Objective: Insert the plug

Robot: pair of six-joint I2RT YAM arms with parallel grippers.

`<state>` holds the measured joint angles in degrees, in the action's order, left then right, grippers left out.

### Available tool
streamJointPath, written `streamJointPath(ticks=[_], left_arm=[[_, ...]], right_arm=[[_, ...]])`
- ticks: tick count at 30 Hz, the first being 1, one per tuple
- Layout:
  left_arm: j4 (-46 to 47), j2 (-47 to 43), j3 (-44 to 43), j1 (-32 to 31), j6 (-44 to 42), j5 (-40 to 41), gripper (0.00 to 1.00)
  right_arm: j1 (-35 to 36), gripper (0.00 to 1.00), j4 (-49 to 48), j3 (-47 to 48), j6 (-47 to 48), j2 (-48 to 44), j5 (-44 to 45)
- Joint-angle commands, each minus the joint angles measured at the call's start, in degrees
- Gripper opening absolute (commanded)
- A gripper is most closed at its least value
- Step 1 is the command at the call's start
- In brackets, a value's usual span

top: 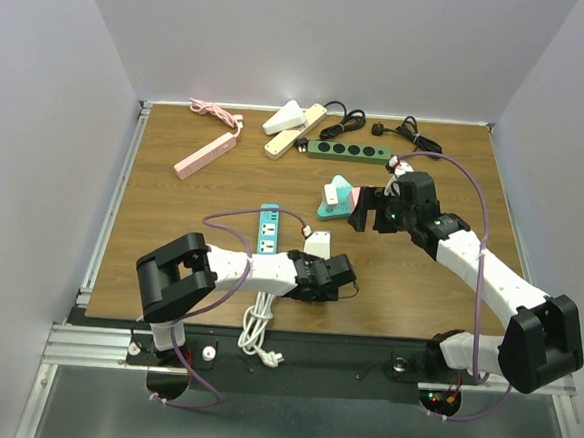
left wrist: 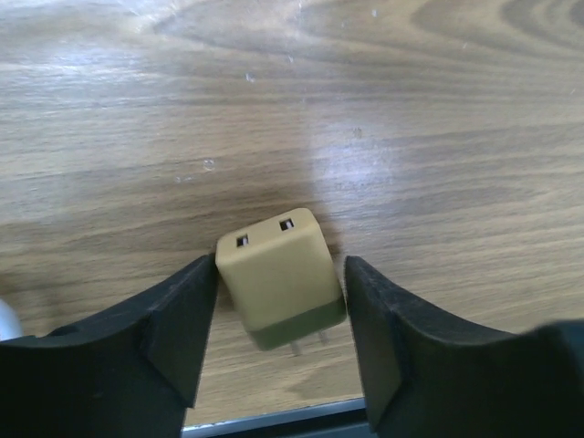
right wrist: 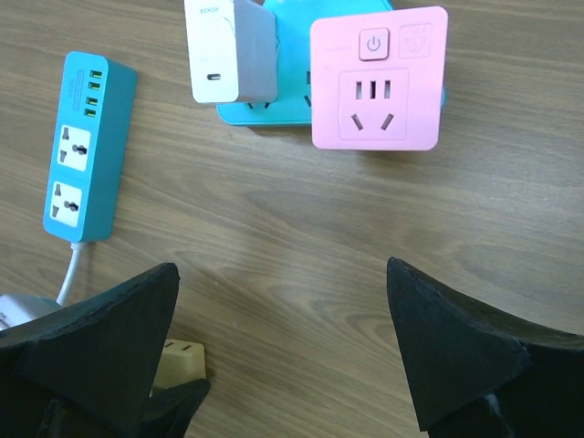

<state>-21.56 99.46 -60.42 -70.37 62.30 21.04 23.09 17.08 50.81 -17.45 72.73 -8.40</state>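
A tan USB charger plug (left wrist: 276,274) with an olive base and two metal prongs lies tilted on the wooden table between the fingers of my left gripper (left wrist: 280,265). The left finger (left wrist: 182,319) touches its corner. The right finger (left wrist: 383,319) stands a little apart from it, so the jaws are open around it. In the top view the left gripper (top: 343,276) hides the plug. My right gripper (top: 373,210) is open and empty above the table, beside a pink socket cube (right wrist: 379,78) on a teal base. The plug also shows in the right wrist view (right wrist: 178,360).
A blue power strip (top: 268,229) lies left of centre with a white adapter (top: 317,244) near it. A white charger (right wrist: 228,50) sits in the teal base. Green (top: 349,152), pink (top: 204,156) and cream (top: 296,131) strips and black cables (top: 408,135) lie at the back. A coiled white cable (top: 256,327) hangs at the front edge.
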Motion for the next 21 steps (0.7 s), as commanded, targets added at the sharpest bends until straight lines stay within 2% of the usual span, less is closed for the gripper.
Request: streamJointPath(ticks=[1, 5, 7, 8, 10, 11, 13, 14, 21], left_arm=[[0.2, 0.2, 0.1, -0.1, -1.7, -1.5, 0.67], [0.2, 0.3, 0.1, -0.8, -2.4, -2.8, 0.67], [0.4, 0.9, -0.5, -0.8, -3.6, -3.0, 0.61], [0.6, 1.1, -0.7, -0.8, -4.1, -3.3, 0.54], [0.8, 1.7, -1.3, -0.9, -5.1, -4.3, 0.45], [1.4, 1.9, -1.5, -1.1, -6.6, -4.8, 0.33], [3.1, 1.4, -1.2, -1.3, -8.5, -4.4, 0.16], [3.8, 0.9, -0.8, -1.3, -10.8, -4.2, 0.0], [19.2, -10.4, 8.0, -0.9, -25.5, -1.0, 0.0]], right_arm=[[-0.5, 1.0, -2.7, 0.0, 1.0, -0.7, -0.5], [-0.6, 1.0, -2.6, 0.0, 1.0, -0.6, -0.1], [-0.7, 1.0, -2.7, 0.0, 1.0, -0.5, 0.0], [-0.6, 1.0, -2.7, 0.0, 1.0, -0.3, 0.0], [-0.7, 1.0, -2.6, -0.1, 0.9, -0.1, -0.1], [-0.8, 1.0, -2.6, -0.2, 0.8, -0.1, -0.3], [-0.9, 1.0, -2.6, -0.1, 0.7, -0.2, -0.6], [-1.0, 1.0, -2.5, -0.2, 0.6, -0.4, -0.9], [-2.1, 1.0, 1.4, 1.8, -0.4, -1.7, -4.6]])
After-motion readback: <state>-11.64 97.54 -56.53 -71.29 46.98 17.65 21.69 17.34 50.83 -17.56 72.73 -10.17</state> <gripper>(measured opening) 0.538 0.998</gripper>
